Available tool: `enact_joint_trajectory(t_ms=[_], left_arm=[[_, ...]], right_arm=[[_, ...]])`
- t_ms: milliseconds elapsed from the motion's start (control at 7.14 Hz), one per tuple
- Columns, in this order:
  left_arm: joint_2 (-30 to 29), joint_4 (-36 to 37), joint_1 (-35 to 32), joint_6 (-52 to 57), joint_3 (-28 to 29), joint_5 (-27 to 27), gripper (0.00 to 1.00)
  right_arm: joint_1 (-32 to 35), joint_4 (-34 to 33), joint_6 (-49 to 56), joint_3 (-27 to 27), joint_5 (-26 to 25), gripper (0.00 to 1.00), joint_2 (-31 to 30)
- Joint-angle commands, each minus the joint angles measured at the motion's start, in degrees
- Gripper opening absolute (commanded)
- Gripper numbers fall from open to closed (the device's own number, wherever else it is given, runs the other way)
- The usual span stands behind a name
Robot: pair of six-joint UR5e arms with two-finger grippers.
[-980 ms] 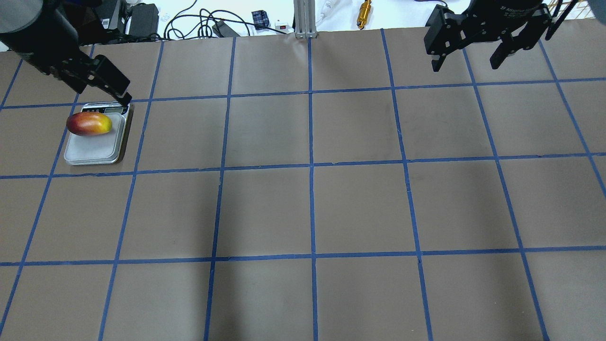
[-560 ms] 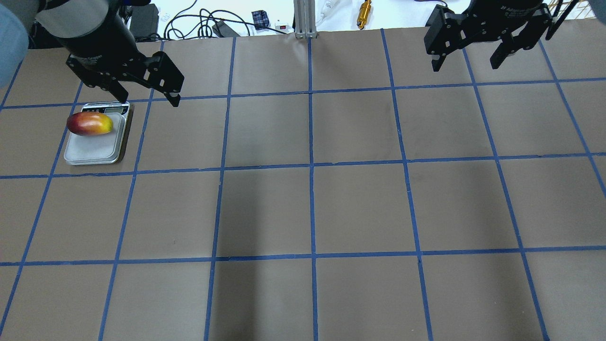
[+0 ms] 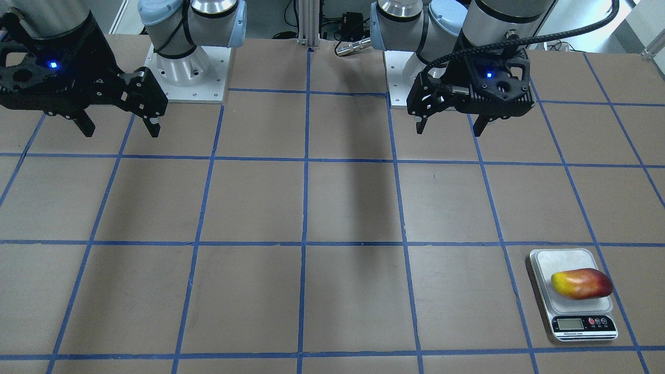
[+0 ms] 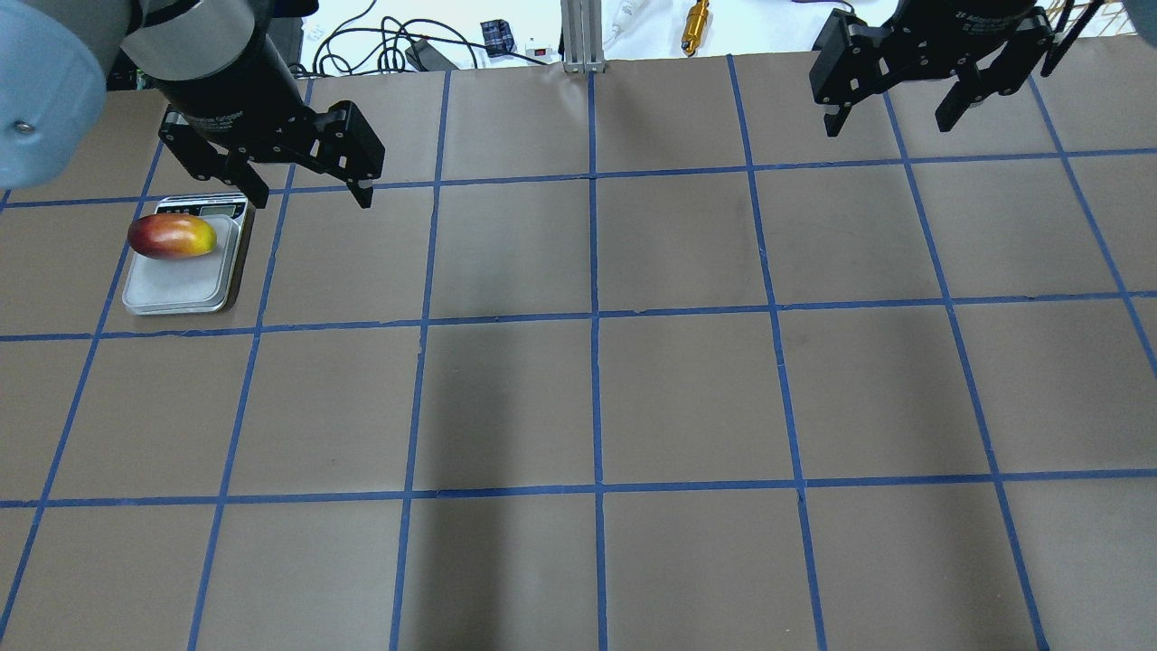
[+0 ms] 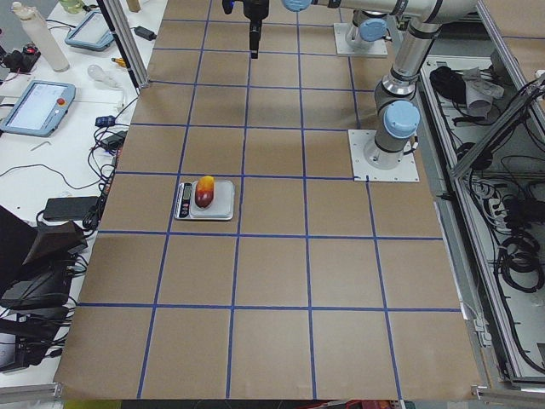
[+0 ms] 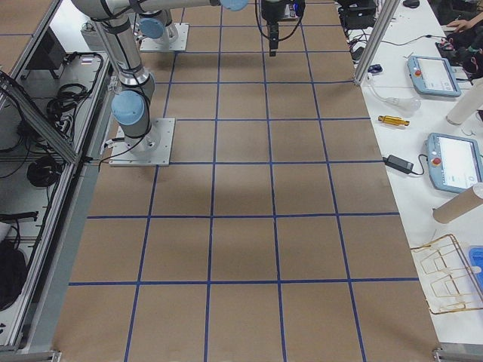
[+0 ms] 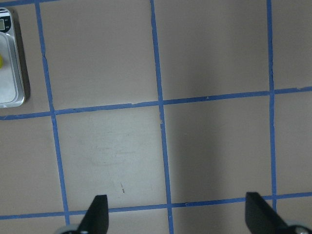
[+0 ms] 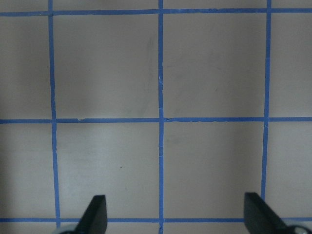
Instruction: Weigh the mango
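The mango (image 4: 172, 236), red-orange with a yellow end, lies on the plate of a small silver scale (image 4: 172, 294) at the table's far left. It also shows in the front-facing view (image 3: 582, 283) on the scale (image 3: 541, 259) and in the left exterior view (image 5: 204, 192). My left gripper (image 4: 310, 194) is open and empty, raised to the right of the scale, apart from it (image 3: 449, 130). Its wrist view shows the scale's edge (image 7: 10, 73) at the far left. My right gripper (image 4: 888, 127) is open and empty, high over the far right (image 3: 122, 132).
The table is brown paper with a blue tape grid. Cables, a black box and a gold cylinder (image 4: 695, 25) lie beyond the far edge by an aluminium post (image 4: 578, 36). The two arm bases (image 3: 187, 67) (image 3: 410, 78) stand on the robot's side.
My left gripper has moved from right above the scale's display off to the right and turned. The mango stays on the scale. The right arm has not moved.
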State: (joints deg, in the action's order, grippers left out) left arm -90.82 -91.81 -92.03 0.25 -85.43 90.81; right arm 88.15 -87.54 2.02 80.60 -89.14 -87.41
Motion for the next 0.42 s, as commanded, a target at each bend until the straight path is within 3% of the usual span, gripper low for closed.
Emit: enact_joint_trajectory(t_ms=[0, 280], left_arm=[[-0.1, 0.0, 0.0, 0.3, 0.0, 0.0, 1.0], [-0.1, 0.0, -0.1, 0.6, 0.0, 0.2, 1.0]], right_arm=[[0.0, 0.0, 0.0, 0.0, 0.0, 1.0, 0.0], [0.0, 0.0, 0.0, 0.0, -0.1, 1.0, 0.0]])
